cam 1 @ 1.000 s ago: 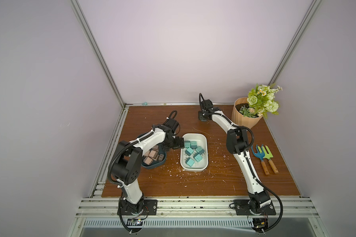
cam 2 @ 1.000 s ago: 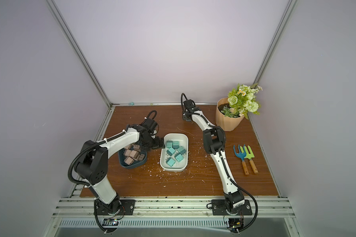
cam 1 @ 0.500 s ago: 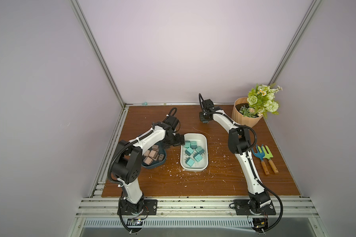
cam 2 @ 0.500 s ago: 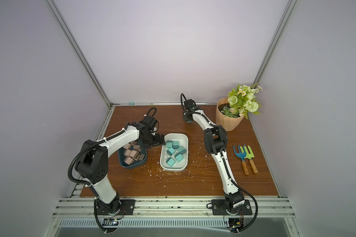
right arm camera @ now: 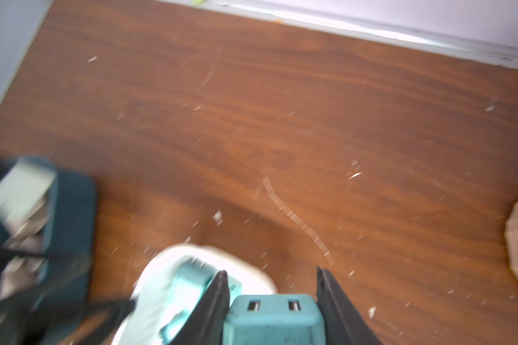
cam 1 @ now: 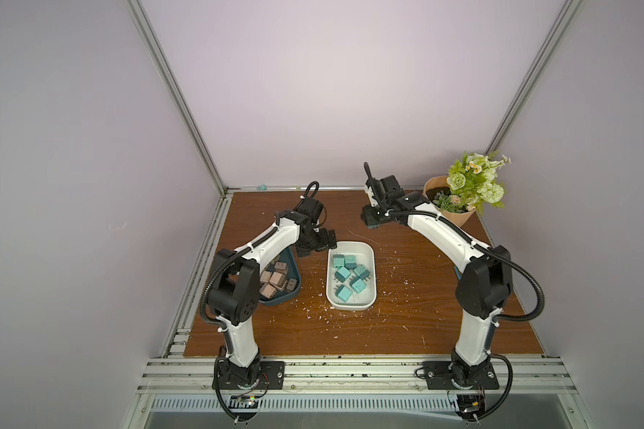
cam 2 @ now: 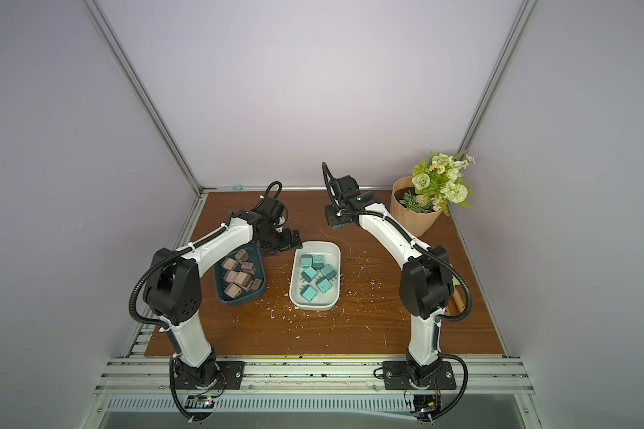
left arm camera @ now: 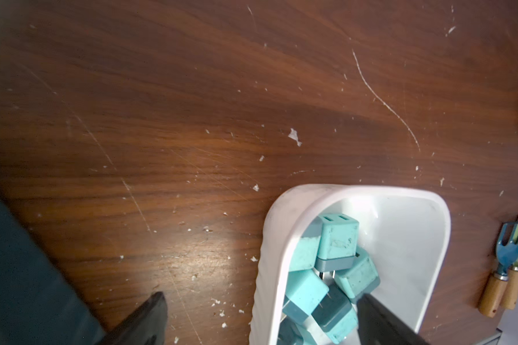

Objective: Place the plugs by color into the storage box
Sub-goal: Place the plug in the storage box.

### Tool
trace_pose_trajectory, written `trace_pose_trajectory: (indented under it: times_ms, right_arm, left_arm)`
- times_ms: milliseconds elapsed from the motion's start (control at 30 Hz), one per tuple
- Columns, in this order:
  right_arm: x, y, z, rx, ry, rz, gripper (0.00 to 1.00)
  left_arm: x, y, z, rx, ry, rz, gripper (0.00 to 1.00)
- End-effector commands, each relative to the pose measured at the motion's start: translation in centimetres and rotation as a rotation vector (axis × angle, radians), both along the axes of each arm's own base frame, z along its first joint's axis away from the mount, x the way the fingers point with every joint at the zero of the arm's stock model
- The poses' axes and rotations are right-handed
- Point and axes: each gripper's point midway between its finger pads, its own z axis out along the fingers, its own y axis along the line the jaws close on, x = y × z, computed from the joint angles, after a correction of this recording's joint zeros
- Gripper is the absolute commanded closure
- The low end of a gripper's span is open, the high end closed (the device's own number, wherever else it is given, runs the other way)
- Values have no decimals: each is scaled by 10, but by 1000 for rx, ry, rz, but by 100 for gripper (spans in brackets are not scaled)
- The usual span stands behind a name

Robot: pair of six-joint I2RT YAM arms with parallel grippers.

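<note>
Teal plug (right arm camera: 274, 316): clamped between the two fingers of the right tool (right arm camera: 271, 270), slotted face turned toward the wrist camera. It is held above the table (cam 1: 406, 327), toward the far edge and about midway along it.
Right tool: clenched on that plug from both sides. The flat side faces probably make this the steadiest hold.
Left tool (cam 1: 316, 245): released, jaws spread wide and empty, hovering between the far ends of the two trays.
White tray (cam 1: 350, 306): near the middle of the table, holding six sorted teal plugs (cam 1: 350, 276) in a loose heap, prongs pointing various ways. Its far end has bare floor.
Blue tray (cam 2: 235, 301): beside the white one, toward the left edge, holding the pinkish-tan plugs (cam 2: 238, 278). The left arm partly covers it in a top view.
Why so: colours are already kept apart, so the held plug seemingly belongs in the white tray.
In the way: the left tool sits close to the white tray's far left corner, and the two arms could crowd there.
Around: a flower pot (cam 1: 450, 217) at the far right corner, small garden forks (left arm camera: 504, 268) toward the right edge, and white scraps (left arm camera: 293, 137) scattered on the wood.
Unclear: the right wrist view is blurred.
</note>
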Motion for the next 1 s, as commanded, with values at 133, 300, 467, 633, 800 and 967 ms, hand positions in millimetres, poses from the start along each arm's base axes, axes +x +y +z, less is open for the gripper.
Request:
trace_pose_trajectory:
  times_ms: [133, 300, 467, 633, 800, 967]
  right_arm:
    - [-93, 27, -37, 7, 128, 95, 63]
    - [-126, 32, -69, -46, 166, 144, 63]
    - [-131, 34, -93, -84, 182, 159, 63]
    - [-126, 44, -111, -94, 197, 168, 63]
    - [-121, 51, -127, -120, 216, 180, 62]
    - [-119, 52, -131, -142, 229, 180, 54]
  left_arm:
    - [11, 87, 17, -6, -10, 196, 0]
    - [-2, 129, 15, 23, 4, 245, 0]
    - [-21, 147, 6, 36, 28, 275, 0]
    - [-34, 150, -1, 59, 43, 266, 0]
    - [-40, 155, -9, 91, 55, 255, 0]
    - [-39, 154, -14, 101, 62, 236, 0]
